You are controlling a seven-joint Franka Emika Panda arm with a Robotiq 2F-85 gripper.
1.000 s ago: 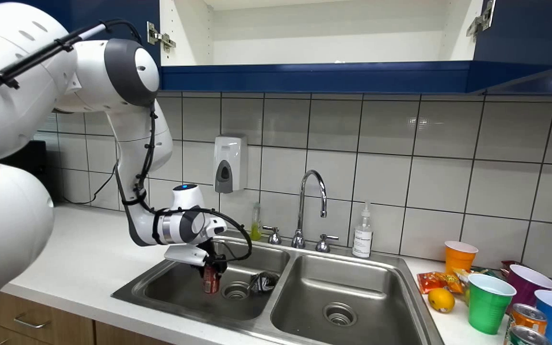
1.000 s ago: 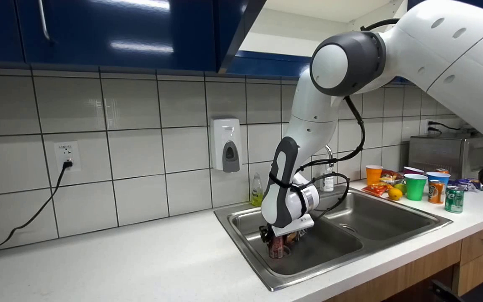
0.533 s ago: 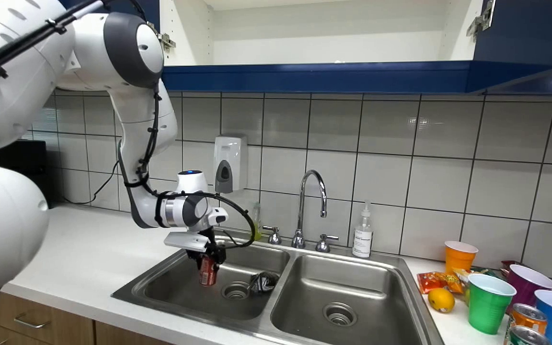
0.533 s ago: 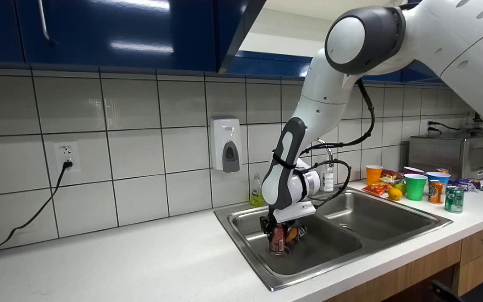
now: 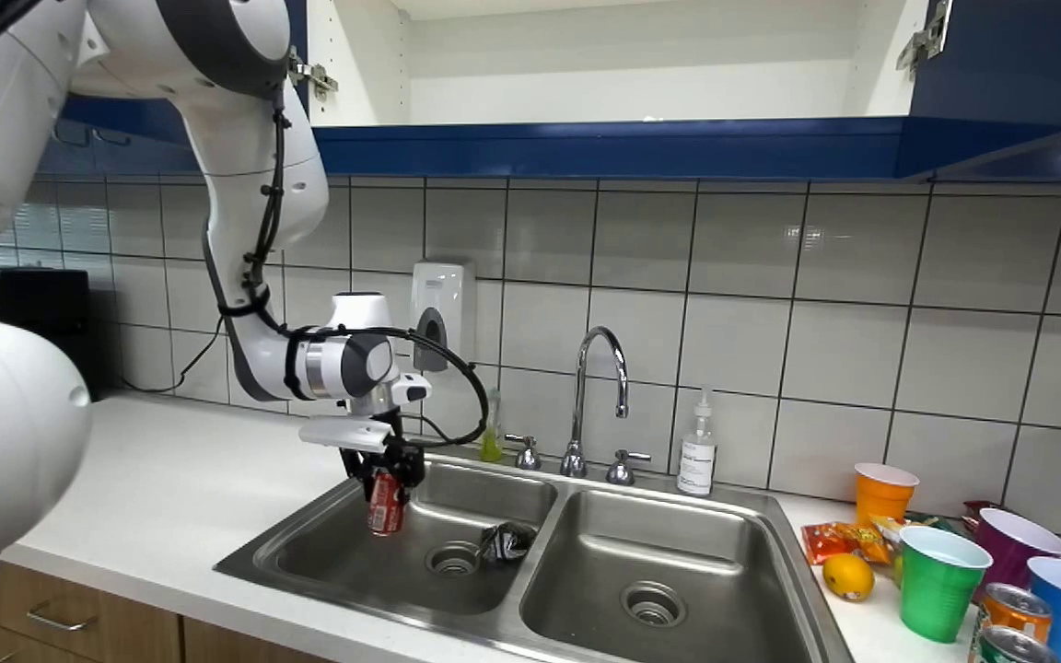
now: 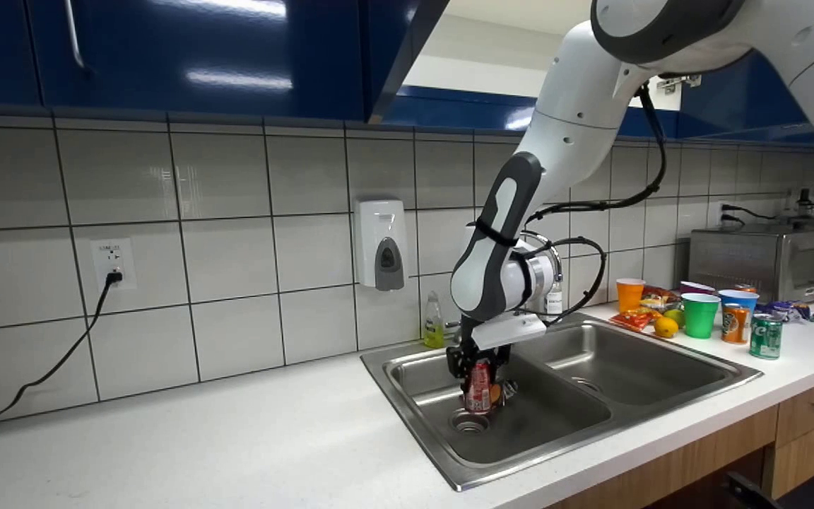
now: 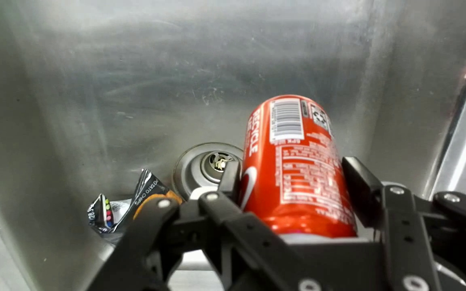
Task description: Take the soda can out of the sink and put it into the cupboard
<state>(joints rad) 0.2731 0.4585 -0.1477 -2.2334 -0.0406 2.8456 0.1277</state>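
Note:
My gripper [image 7: 291,178] is shut on the soda can [image 7: 297,161], a red can held lengthwise between the two fingers. In both exterior views the can [image 5: 386,506] [image 6: 478,396] hangs below the gripper [image 5: 385,471], slightly tilted, over the left basin of the steel sink [image 5: 542,562]. Its bottom is apart from the basin floor. The can's silvery top is hidden by the gripper. The cupboard [image 5: 632,69] above the sink stands open, with a white interior and a dark blue door [image 5: 991,69] swung outward at the right.
A chip bag [image 5: 506,541] lies by the drain. The chrome faucet [image 5: 578,405], handles and a soap bottle [image 5: 697,456] stand behind the sink. A soap dispenser [image 6: 381,244] hangs on the wall. Cups [image 5: 940,585], cans and snacks crowd the counter beyond the sink.
The gripper has risen with the can in it, lifting it off the basin floor and slightly left in an exterior view. The whole arm has moved upward. The chip bag has stayed put.

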